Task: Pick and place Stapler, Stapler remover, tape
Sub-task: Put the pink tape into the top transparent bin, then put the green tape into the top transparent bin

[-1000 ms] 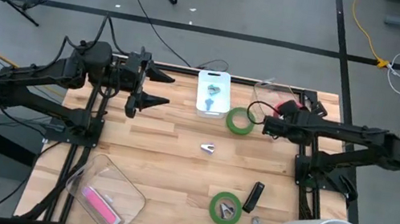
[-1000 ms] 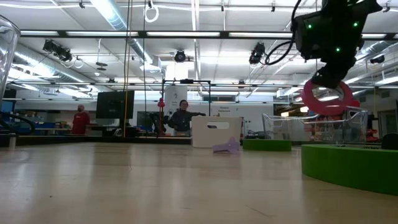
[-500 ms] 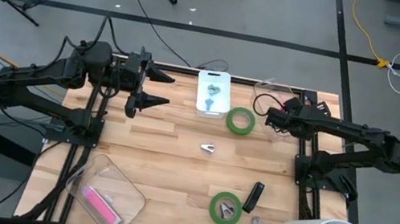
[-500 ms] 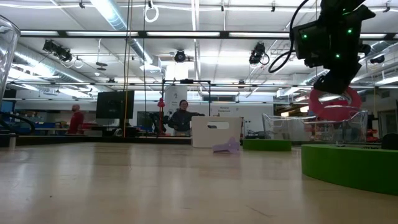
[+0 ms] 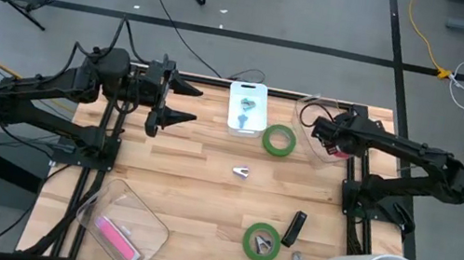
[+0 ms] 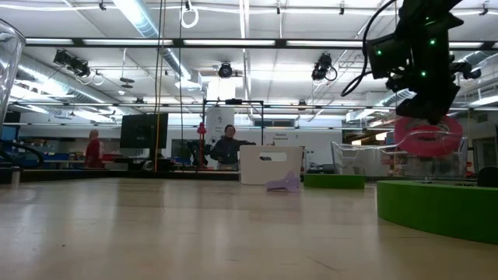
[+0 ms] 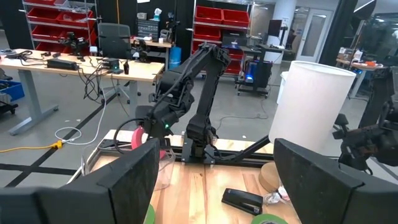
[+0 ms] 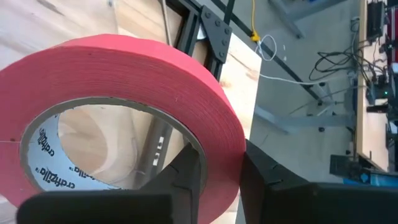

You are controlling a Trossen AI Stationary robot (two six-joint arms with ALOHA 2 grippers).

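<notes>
Our right gripper [image 5: 325, 138] sits over the clear bin [image 5: 312, 106] at the table's far right corner, with one tape roll [image 8: 124, 81] clamped in it. Just to its left lies a second tape roll [image 5: 279, 140], and beyond that the small white bin. Nearer the table's front from it lie the stapler [image 5: 294, 227] and a third tape roll [image 5: 262, 241]. Our left gripper [image 5: 171, 101] hangs well apart, across the table.

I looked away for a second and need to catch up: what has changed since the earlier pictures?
The right end effector, still gripping the red tape roll, carried it away from the green roll to above the clear bin at the table's right rear. The left end effector stayed open and parked; nothing else moved.
</notes>
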